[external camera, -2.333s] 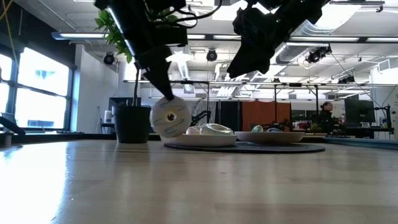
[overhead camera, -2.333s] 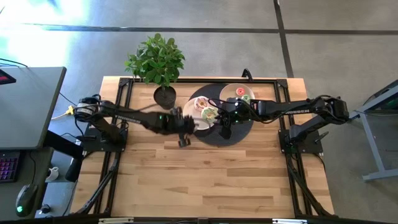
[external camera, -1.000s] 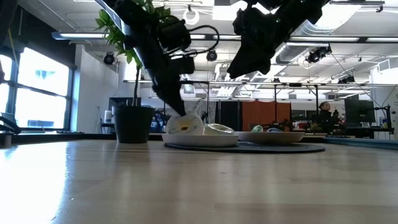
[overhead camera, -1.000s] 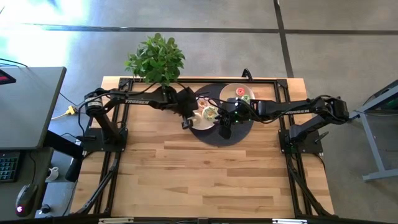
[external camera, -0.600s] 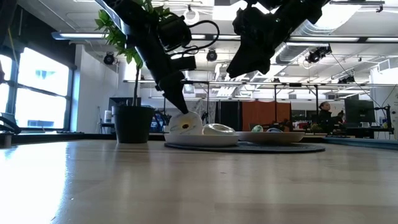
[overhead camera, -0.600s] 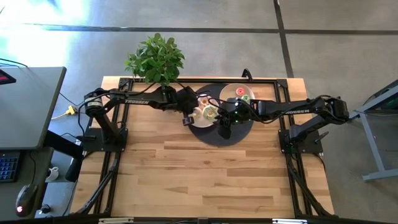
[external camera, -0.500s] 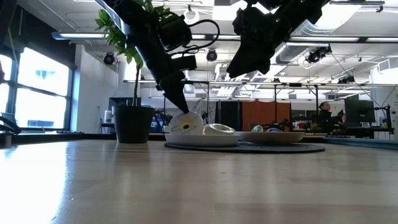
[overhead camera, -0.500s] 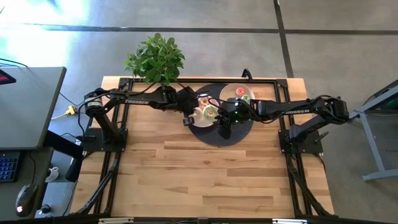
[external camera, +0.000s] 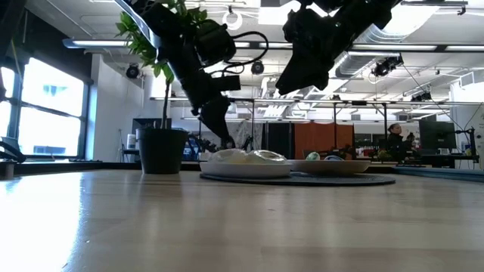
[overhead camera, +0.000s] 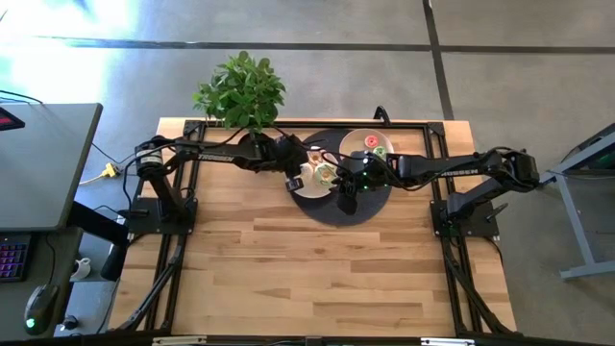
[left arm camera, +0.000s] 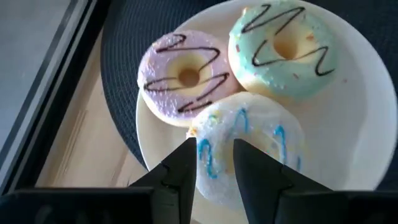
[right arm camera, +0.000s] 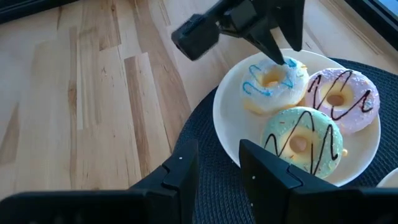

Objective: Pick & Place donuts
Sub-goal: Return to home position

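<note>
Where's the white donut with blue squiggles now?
In the right wrist view, the white donut lies flat on the left-arm side of the white plate, beside the purple donut and green donut, under the left gripper; the right gripper hovers nearby.

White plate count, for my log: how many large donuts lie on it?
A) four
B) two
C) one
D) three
D: the white plate holds a purple donut, a green donut and a white donut with blue squiggles.

Left gripper (overhead camera: 296, 182) over white plate (overhead camera: 316, 194) holding donuts (overhead camera: 323, 174); right gripper (overhead camera: 347, 205) above dark mat (overhead camera: 373, 197).
</note>
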You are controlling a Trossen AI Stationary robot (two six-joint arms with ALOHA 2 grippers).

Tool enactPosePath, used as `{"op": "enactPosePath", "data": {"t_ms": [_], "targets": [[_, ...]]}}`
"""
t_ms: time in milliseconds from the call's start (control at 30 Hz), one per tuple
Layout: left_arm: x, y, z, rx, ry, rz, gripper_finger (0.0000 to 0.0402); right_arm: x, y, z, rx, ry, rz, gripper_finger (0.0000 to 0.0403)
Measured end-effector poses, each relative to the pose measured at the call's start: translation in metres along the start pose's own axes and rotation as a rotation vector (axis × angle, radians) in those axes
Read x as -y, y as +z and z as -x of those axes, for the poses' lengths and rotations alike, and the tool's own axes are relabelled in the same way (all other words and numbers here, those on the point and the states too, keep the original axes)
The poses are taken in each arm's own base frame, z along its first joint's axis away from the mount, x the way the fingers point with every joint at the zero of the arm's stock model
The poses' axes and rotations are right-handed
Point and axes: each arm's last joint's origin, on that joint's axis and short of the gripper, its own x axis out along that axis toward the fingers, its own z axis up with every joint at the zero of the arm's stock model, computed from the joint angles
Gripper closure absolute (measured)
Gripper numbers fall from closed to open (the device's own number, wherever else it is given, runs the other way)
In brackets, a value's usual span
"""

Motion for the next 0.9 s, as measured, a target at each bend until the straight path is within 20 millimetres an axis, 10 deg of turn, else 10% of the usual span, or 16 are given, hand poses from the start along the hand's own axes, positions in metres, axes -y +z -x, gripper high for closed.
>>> {"op": "enactPosePath", "data": {"t_ms": [367,600,900], "targets": [[-0.003,0.013,0.036,-0.067,-0.237,0.17,0.0299,0.0,-0.001,0.007,-0.022,0.023,0.011,0.0289],[-0.01,0.019,0.085,-0.018,-0.3,0.231,0.0299,0.0,0.005,0.071,0.078,0.011,0.025,0.0289],[-0.012,-0.009,0.194,0.143,-0.322,0.224,0.0298,0.006,-0.016,0.145,0.148,0.025,0.045,0.0289]]}}
